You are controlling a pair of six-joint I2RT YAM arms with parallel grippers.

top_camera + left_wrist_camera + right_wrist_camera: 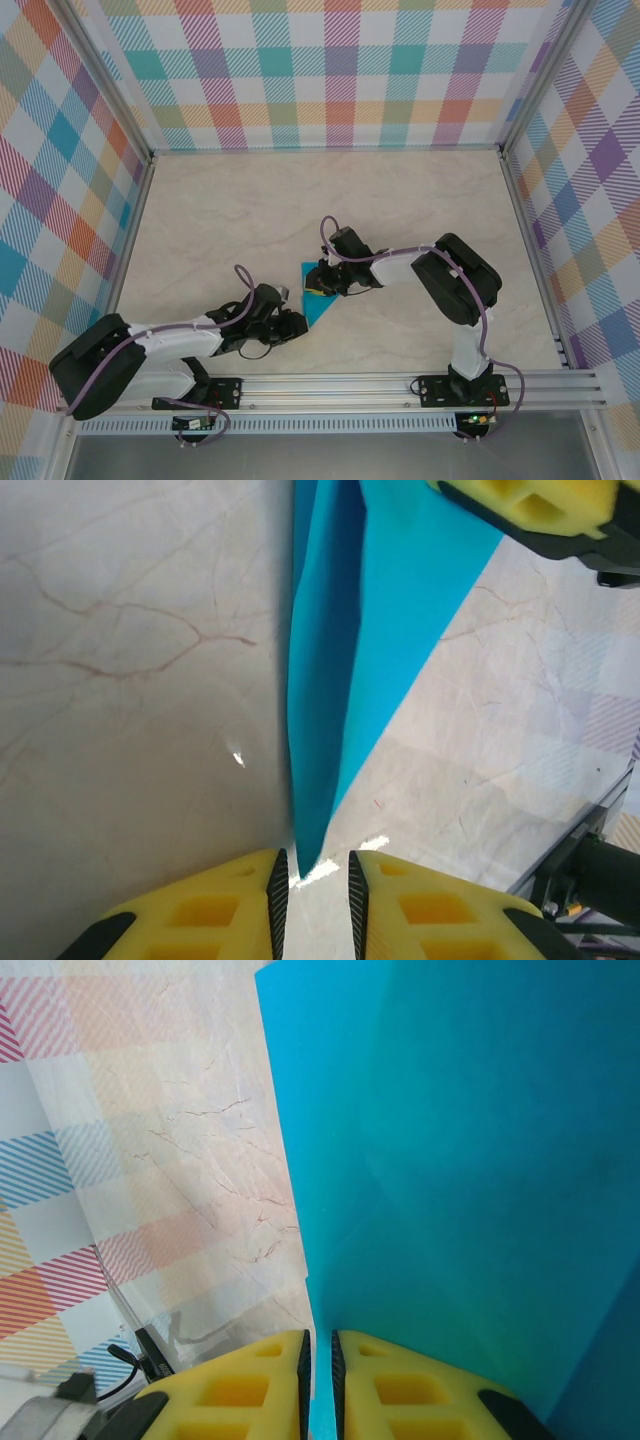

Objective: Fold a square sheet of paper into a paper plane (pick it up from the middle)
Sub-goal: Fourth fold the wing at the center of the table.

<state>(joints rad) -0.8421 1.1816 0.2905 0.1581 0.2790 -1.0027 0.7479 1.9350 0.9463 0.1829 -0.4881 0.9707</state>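
Note:
The teal-blue square sheet of paper (322, 310) lies folded into a long wedge with a sharp tip, just in front of the arms. In the left wrist view the paper (400, 600) has one flap standing up, and its tip reaches the mouth of my left gripper (312, 900). Those jaws stand a little apart, with bare table showing between them. My left gripper (296, 322) sits at the paper's near left end. My right gripper (318, 290) is over the far end. In the right wrist view, that gripper (320, 1380) is a little open at the paper's (480, 1160) edge.
The marble-look table (300, 200) stretches away behind the paper. Plaid walls (340, 80) with aluminium posts close in the back and both sides. An aluminium rail (400, 385) carries the arm bases along the near edge. One yellow fingertip (530, 500) of the right gripper sits on the paper's far end.

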